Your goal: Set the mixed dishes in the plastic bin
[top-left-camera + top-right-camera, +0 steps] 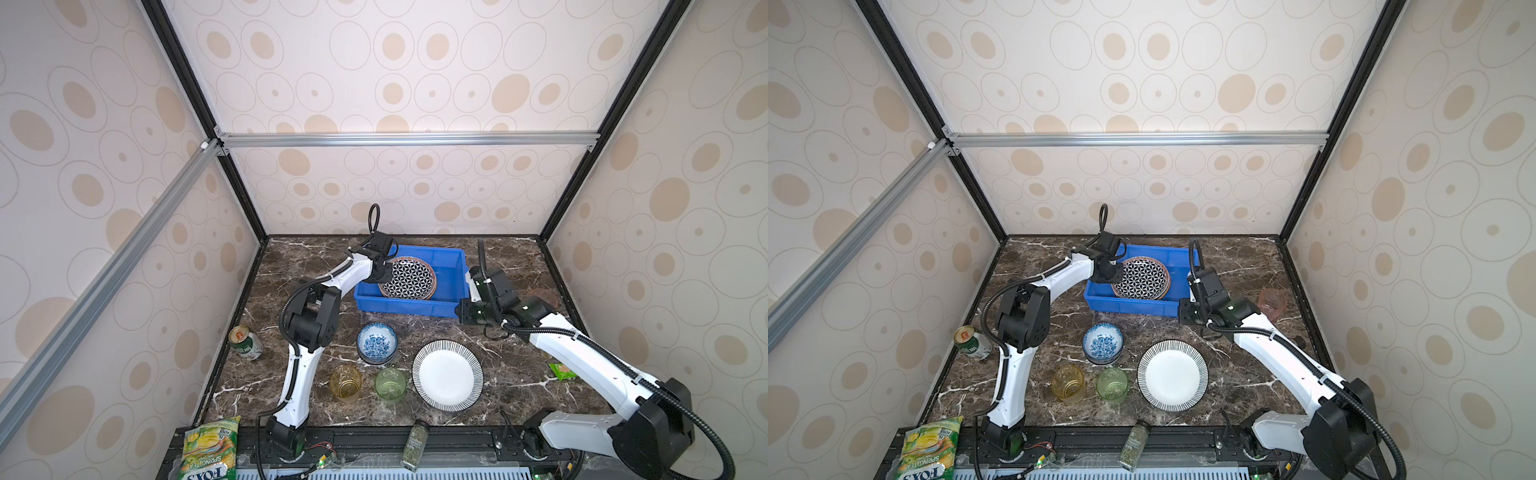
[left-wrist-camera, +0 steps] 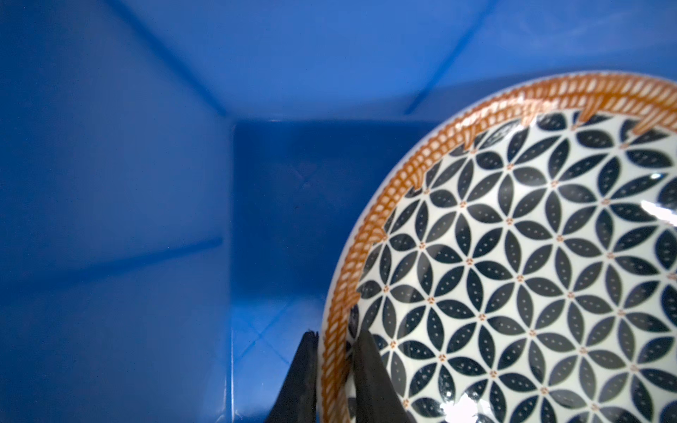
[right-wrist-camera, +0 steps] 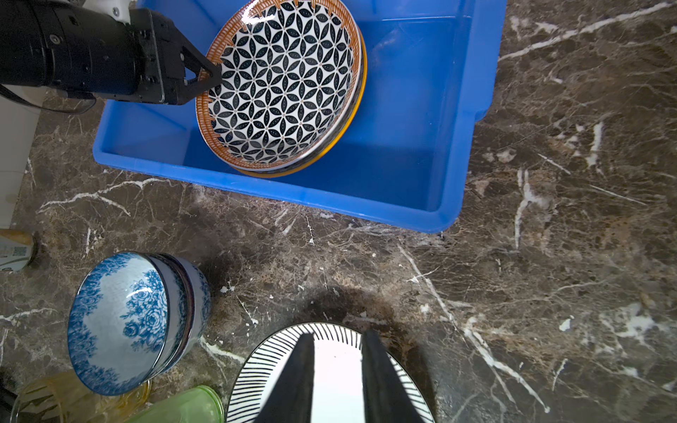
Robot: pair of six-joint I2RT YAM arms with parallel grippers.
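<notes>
1. the plastic bin [image 1: 409, 307] sits at the back of the worktop [image 1: 515, 262] and holds two dishes: the black geometric plate [image 1: 407, 277] lies on top of a yellow-rimmed plate [image 3: 340, 135], of which only the edge shows.
2. the left claw [image 2: 335, 335] is inside the bin with its two fingers on either side of the geometric plate's orange rim. i cannot tell whether they pinch it or stand just clear. judged from that, this plate is at the point of being let go.
3. left out on the worktop in front of the bin are the blue floral bowls [image 1: 377, 343], which look nested as a pair, the striped-rim plate [image 1: 448, 375], the yellow tumbler [image 1: 345, 382] and the green tumbler [image 1: 390, 383].
4. a pink tumbler [image 1: 1272, 302] stands near the right wall, behind the right arm.
5. the right claw [image 3: 337, 334] hangs above the worktop just off the bin's near right corner, over the striped-rim plate's far edge. its fingers are parted with nothing between them.
6. so roughly a quarter looks done, and six pieces remain.
7. the tin can [image 1: 246, 341] and the spice jar [image 1: 415, 444] are not dishes and should stay out.
</notes>
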